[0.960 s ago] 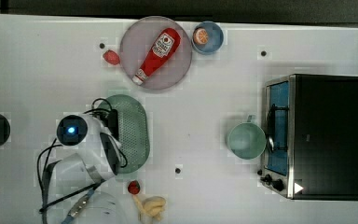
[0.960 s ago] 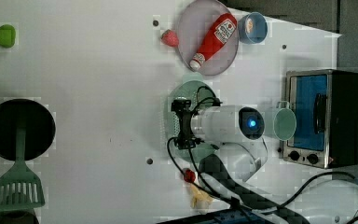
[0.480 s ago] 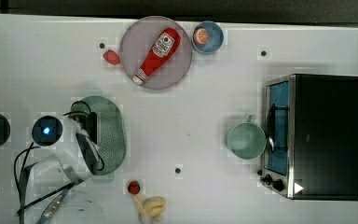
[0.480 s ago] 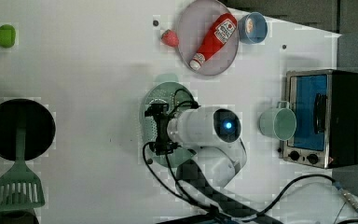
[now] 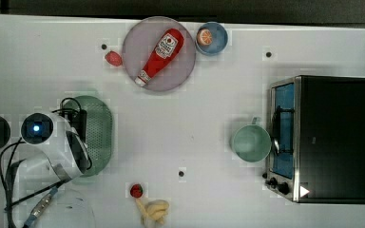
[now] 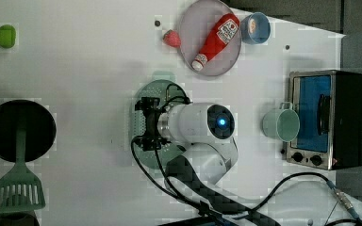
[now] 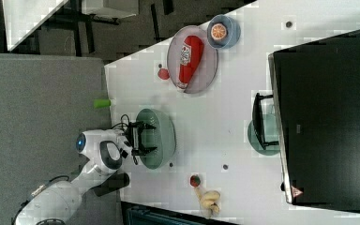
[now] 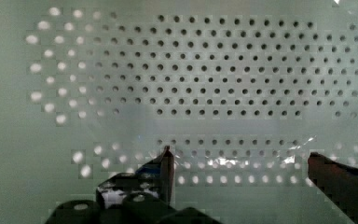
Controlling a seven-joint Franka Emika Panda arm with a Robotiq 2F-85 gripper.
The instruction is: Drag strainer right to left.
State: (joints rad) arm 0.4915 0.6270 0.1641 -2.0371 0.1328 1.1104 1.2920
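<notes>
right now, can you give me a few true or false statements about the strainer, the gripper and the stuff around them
1. The gripper is open, its fingers inside the strainer. True.
2. The ketchup bottle stands upright on the table. False: it lies on its side on the round plate.
3. In the top view, the green cup sits just to the left of the toaster oven. True.
4. The blue bowl is empty. False: it holds an orange slice.
5. In the top view, the strainer is to the right of the cup. False: it is far over on the top view's left.
</notes>
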